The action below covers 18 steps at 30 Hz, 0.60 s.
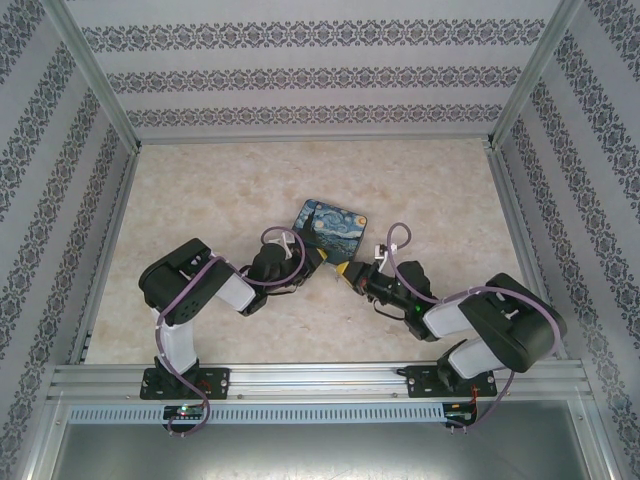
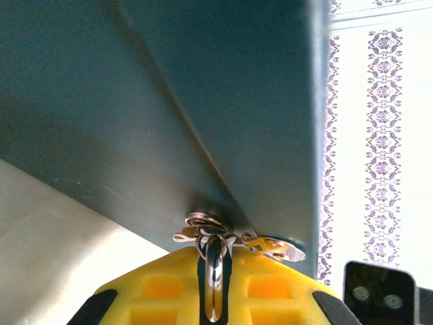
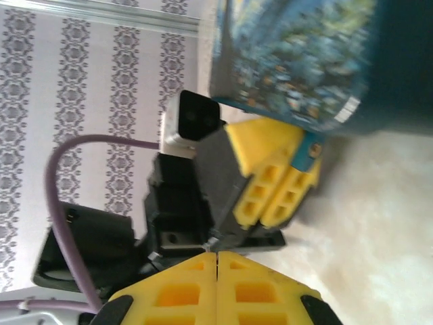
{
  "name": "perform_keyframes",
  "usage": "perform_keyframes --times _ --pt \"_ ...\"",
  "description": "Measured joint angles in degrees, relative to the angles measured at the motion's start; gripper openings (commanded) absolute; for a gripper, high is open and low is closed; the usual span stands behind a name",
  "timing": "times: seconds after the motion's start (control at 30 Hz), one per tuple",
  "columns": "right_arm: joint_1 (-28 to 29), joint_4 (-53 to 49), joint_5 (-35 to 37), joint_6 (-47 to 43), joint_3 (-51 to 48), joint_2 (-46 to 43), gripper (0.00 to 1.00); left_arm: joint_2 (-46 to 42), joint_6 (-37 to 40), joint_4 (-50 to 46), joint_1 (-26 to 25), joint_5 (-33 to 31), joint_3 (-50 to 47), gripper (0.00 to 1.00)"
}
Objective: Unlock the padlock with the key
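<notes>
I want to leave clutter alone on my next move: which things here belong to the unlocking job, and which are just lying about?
Job:
small silvery shackle, pinched by the left gripper
teal bit at its fingertips, probably the padlock
right gripper, shut
starry-night painted tin

Lying about:
nothing

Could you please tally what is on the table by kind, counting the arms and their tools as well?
Robot arms: 2
Tools: 2
Painted tin: 1
Padlock: 1
Total: 6
</notes>
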Motion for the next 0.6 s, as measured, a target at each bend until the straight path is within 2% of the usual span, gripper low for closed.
perform_keyframes --times 0.17,0.6 --pt "1.6 -0.3 4.9 0.3 -1.2 0.7 0.0 0.0 -3.4 0.2 0.1 1.1 0.0 0.0" --pt "5.0 3.8 14.0 6.4 0.1 10.3 0.0 0.1 -11.0 4.9 0.4 1.9 0.8 0.0"
